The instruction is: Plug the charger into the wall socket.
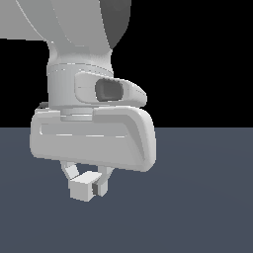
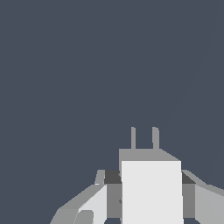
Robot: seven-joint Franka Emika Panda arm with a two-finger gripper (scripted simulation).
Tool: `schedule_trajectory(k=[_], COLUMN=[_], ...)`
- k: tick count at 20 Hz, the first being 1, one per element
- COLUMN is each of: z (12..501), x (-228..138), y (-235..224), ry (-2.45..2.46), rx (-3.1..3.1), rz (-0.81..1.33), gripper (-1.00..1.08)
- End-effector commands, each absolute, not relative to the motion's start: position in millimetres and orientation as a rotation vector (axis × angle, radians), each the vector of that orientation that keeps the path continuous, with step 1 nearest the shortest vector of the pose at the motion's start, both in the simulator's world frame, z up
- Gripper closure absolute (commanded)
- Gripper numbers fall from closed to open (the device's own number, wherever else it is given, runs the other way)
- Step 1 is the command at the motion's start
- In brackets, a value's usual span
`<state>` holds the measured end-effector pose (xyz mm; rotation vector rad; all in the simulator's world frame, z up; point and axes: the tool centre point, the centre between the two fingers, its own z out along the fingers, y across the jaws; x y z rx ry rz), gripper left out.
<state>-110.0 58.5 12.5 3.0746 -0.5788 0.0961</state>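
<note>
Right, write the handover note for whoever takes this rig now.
Gripper: shut on the charger, fingers clamping its two sides.
Charger: a small white block held off the dark floor; in the wrist view its two prongs point away from the camera into open space.
Wall socket: not in either view, so its place cannot be told from here.
Done: charger grasped and lifted.
Left: find the socket, line the prongs up with its holes, push in, release.

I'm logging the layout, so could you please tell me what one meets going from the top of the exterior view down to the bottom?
Robot arm → gripper, its fingers shut on the charger → bare grey floor.
</note>
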Motion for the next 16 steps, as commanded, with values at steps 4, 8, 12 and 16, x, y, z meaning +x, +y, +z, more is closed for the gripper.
schedule_trajectory(k=[4,8,12,16], z=[16.7,22.6,30.7,40.9], x=[-106.1,-100.4,-92.0,-80.4], y=[53.1,45.9,36.4,25.3], ry=[-0.530,-0.460,-0.362,-0.238], rx=[3.084,3.096,3.111,3.125], rz=[0.098,0.099,0.100,0.101], gripper=[1.08,1.08,1.08,1.08])
